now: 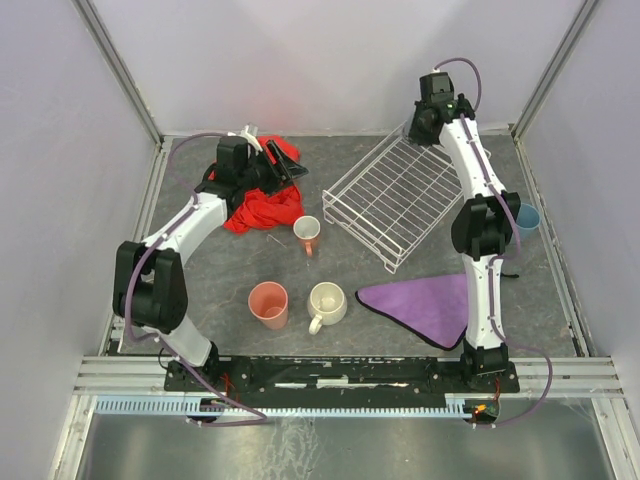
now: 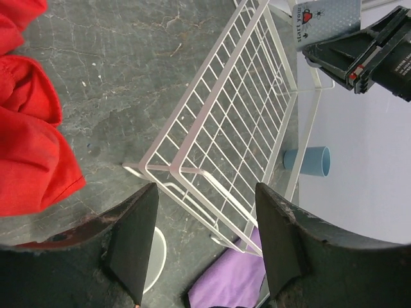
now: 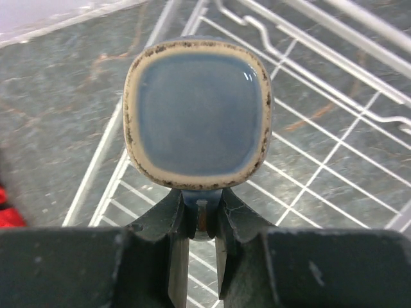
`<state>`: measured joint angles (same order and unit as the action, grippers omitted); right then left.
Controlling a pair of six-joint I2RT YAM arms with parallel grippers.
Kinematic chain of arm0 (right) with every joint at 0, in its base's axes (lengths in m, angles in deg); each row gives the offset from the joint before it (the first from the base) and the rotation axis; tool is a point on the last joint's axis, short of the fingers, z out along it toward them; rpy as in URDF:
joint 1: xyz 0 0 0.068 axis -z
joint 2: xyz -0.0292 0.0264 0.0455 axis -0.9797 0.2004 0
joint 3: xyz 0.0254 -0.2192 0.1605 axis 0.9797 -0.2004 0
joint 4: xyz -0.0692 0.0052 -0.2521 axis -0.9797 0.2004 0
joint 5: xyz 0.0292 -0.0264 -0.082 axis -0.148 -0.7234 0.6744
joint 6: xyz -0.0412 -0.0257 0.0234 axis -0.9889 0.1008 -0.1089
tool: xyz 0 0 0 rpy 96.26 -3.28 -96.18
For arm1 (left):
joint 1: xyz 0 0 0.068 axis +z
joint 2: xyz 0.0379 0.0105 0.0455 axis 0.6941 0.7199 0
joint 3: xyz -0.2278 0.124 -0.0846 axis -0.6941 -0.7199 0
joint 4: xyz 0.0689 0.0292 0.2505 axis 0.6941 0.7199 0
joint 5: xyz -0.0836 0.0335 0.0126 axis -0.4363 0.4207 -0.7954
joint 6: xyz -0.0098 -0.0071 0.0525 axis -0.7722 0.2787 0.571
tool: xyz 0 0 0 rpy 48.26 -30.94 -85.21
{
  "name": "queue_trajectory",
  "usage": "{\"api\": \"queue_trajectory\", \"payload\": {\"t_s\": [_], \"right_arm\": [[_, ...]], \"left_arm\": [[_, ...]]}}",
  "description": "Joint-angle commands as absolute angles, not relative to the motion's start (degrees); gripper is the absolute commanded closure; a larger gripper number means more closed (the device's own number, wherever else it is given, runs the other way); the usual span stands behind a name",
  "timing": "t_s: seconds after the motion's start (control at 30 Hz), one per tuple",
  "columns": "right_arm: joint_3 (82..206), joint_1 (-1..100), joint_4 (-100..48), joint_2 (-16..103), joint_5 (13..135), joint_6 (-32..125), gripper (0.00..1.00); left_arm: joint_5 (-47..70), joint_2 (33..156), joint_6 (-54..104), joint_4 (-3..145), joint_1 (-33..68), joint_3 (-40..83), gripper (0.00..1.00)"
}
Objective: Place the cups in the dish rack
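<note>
The right pincer (image 3: 205,221) is clamped on the handle of the grey-blue mug (image 3: 199,115). The mug hangs just over the far corner of the rack (image 1: 395,200), with the grid directly below it. The left pincer (image 2: 205,244) gapes empty beside the red cloth (image 1: 262,205), farther off.

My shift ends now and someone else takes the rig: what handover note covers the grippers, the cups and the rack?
Left gripper: open, empty, beside the crumpled red cloth.
Right gripper: shut on the handle of the small grey-blue glazed mug, held above the white wire dish rack.
Done: no cup sits in the rack yet.
On the table: salmon-pink tumbler, cream handled mug, orange-and-white mug, light-blue cup.
Left: set the mug in, then load those four.
</note>
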<state>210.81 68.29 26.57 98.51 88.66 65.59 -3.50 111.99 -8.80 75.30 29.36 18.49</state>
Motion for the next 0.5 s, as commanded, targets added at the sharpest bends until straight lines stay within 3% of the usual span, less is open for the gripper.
{"api": "queue_trajectory", "payload": {"t_s": [0.0,0.47], "right_arm": [[216.1,69.2,25.4,99.8,93.8,61.8,0.99],[220.1,70.0,21.8,107.3,92.2,57.1,0.99]], "left_arm": [[-5.9,113.7,-5.4,75.9,29.7,22.5,0.32],[-6.4,115.8,-4.8,75.4,30.4,22.7,0.33]]}}
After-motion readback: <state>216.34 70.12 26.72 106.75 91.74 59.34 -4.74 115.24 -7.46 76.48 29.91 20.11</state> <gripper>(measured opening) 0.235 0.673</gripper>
